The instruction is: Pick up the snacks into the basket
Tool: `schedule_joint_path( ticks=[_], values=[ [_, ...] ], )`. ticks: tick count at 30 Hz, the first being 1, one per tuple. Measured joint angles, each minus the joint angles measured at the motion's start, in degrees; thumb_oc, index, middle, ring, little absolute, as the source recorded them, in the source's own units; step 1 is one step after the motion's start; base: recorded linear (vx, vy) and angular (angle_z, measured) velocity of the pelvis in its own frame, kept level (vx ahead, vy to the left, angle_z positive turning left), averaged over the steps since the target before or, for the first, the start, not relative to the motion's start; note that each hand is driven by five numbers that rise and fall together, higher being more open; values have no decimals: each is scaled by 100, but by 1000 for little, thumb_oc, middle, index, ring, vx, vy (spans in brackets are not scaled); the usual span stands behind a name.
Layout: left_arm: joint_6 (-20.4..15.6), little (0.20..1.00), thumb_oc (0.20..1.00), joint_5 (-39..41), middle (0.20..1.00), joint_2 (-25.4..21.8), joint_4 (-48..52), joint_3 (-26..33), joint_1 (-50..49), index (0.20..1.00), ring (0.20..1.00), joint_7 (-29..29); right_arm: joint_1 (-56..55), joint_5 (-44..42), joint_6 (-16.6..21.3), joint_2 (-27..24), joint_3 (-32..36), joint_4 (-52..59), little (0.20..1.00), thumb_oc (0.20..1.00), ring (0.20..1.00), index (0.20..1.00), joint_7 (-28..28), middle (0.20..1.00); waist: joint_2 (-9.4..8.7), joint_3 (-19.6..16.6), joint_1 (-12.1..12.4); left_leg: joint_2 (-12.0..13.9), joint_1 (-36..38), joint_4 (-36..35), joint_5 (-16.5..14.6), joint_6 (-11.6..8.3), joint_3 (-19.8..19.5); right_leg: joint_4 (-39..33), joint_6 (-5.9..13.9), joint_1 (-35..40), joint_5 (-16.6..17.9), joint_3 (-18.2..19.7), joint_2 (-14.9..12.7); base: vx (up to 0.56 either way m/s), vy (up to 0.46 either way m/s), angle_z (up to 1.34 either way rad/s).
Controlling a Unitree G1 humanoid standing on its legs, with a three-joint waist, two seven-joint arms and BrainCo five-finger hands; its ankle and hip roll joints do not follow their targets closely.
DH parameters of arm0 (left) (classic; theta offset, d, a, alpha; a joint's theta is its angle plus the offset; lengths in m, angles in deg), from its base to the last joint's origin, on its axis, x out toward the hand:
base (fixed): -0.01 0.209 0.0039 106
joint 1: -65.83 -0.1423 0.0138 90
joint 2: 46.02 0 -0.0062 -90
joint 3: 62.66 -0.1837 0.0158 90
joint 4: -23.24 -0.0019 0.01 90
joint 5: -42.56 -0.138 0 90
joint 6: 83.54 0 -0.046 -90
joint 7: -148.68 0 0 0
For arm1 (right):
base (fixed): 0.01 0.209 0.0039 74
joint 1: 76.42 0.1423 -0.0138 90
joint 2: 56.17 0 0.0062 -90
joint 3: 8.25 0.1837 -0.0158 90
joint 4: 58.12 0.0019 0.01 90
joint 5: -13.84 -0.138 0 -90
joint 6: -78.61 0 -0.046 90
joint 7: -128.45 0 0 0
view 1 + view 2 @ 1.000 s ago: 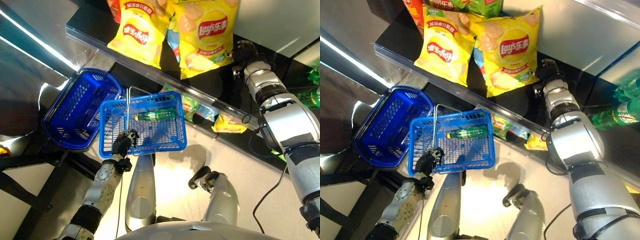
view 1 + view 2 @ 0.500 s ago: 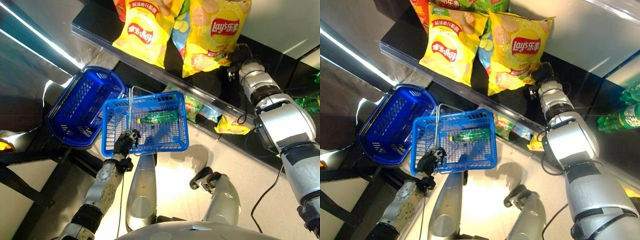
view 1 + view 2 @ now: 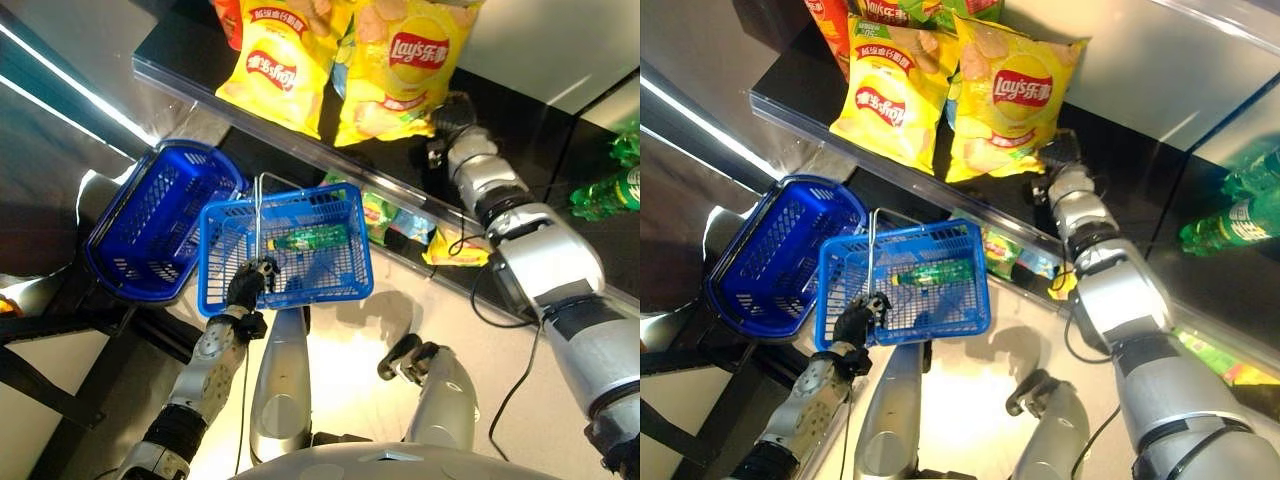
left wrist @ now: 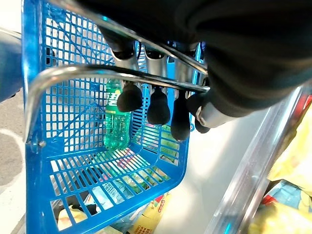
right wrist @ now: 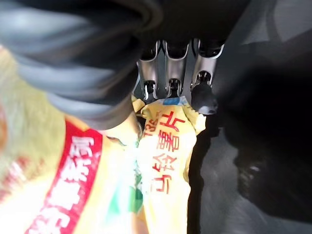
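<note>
Compared with one second ago, the right hand (image 3: pixel 1065 160) has shifted to the left along the shelf, and the yellow chip bag (image 3: pixel 1002 100) it holds has shifted with it and now leans against the second yellow chip bag (image 3: pixel 885 95) on its left. In the right wrist view the fingers (image 5: pixel 168 73) are curled over the crumpled corner of this bag, with the thumb on the other side, so the corner is pinched between them.

Both bags lie on the dark shelf (image 3: pixel 180 50) at the far side of the scene, above its clear front edge. More snack packets (image 3: pixel 380 215) lie on a lower level under the shelf, to the right of the basket; I think they are small bags, but they are partly hidden.

The left hand (image 3: pixel 248 285) is at the near side, and its fingers (image 4: pixel 129 97) are closed around the metal handle (image 4: pixel 97 73) of the light blue basket (image 3: pixel 350 275). This basket hangs from the hand in front of the shelf. A green bottle (image 3: pixel 310 238) lies on its side inside it. A second, darker blue basket (image 3: pixel 125 250) stands tilted just to the left, its rim close to the first one
</note>
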Motion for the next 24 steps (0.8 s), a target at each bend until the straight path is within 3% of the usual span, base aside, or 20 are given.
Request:
schedule_joint_path(
  ticks=[5, 12, 24],
  values=[
    [0, 200, 200, 169, 200, 8, -8, 15, -9, 200, 200, 165, -750, 105, 161, 371, 189, 688, 200, 200, 200, 200, -212, 200, -2, 0, -167, 72, 109, -23, -45, 52, 65, -85, -23, 68, 86, 66, 58, -33, 19, -12],
    [-2, 200, 200, 207, 200, 26, -25, 48, -5, 200, 200, 288, -1402, 363, 215, 509, 199, 1453, 200, 200, 200, 200, -327, 200, -19, -9, -330, 158, 249, 19, -53, 67, 183, -149, -46, 122, 175, 184, 127, -25, 13, -10],
    [-33, 200, 200, 211, 200, 158, -12, 268, -134, 200, 200, 354, -3205, 828, 441, 500, 214, 4297, 200, 200, 200, 200, -343, 200, -77, -31, -447, 194, 386, 8, -72, 65, 251, -187, -32, 220, 181, 230, 148, 2, 1, -2]
  ],
)
